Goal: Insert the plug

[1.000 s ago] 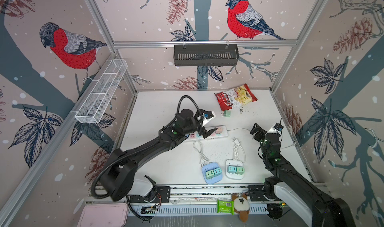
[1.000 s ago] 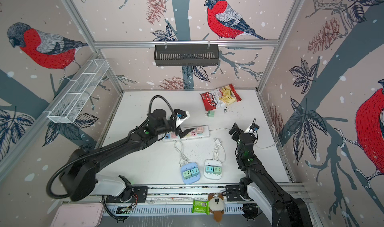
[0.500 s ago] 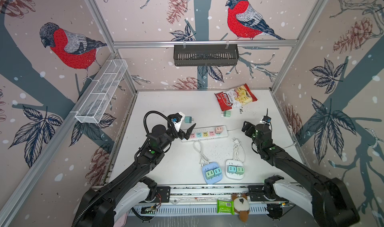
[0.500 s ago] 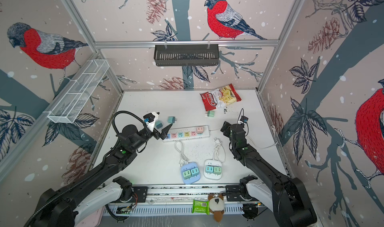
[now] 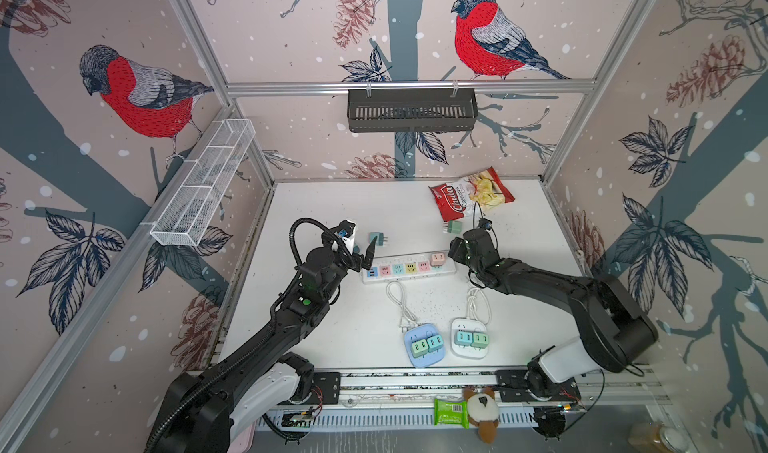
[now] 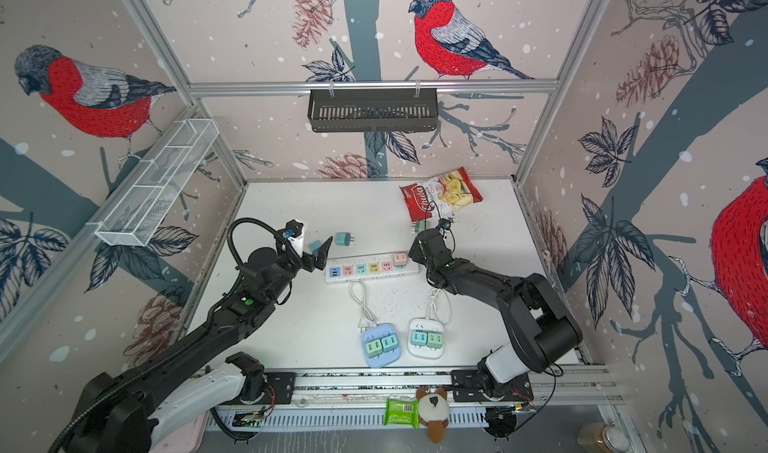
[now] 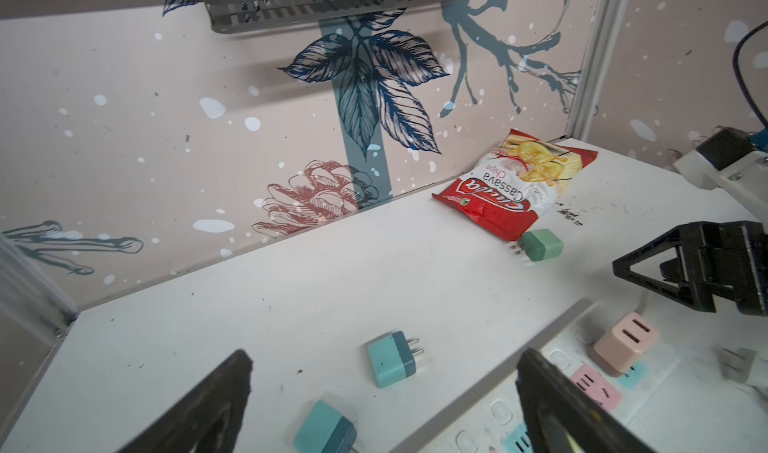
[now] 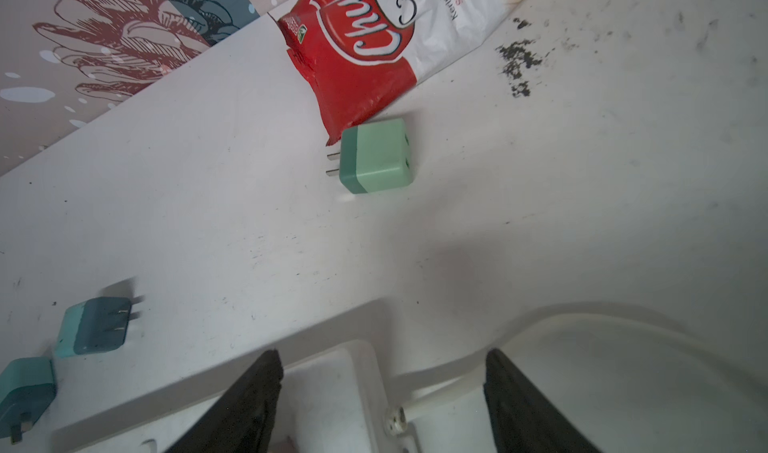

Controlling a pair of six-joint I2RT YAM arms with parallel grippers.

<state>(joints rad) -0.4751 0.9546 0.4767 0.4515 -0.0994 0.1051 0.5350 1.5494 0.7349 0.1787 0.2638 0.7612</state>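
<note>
A white power strip (image 5: 409, 269) (image 6: 374, 269) lies across the table's middle, with a pink adapter (image 5: 437, 259) (image 7: 625, 343) in its rightmost socket. Two teal plugs (image 7: 390, 363) (image 7: 324, 430) lie loose behind its left end. A green plug (image 5: 454, 226) (image 8: 376, 156) lies beside the chip bag. My left gripper (image 5: 361, 257) (image 7: 386, 359) hovers open above the teal plugs and holds nothing. My right gripper (image 5: 455, 249) (image 8: 384, 359) stands open astride the strip's right end (image 8: 332, 380), where the cord leaves it.
A red chip bag (image 5: 471, 197) lies at the back right. A blue socket cube (image 5: 426, 345) and a white one (image 5: 469, 338), each with a coiled cord, sit near the front edge. A black basket (image 5: 411, 110) hangs on the back wall, a wire rack (image 5: 203, 185) on the left.
My left arm has drawn back leftward off the strip and then slowed. My right arm has swung left to the strip's right end, its jaws narrowing.
</note>
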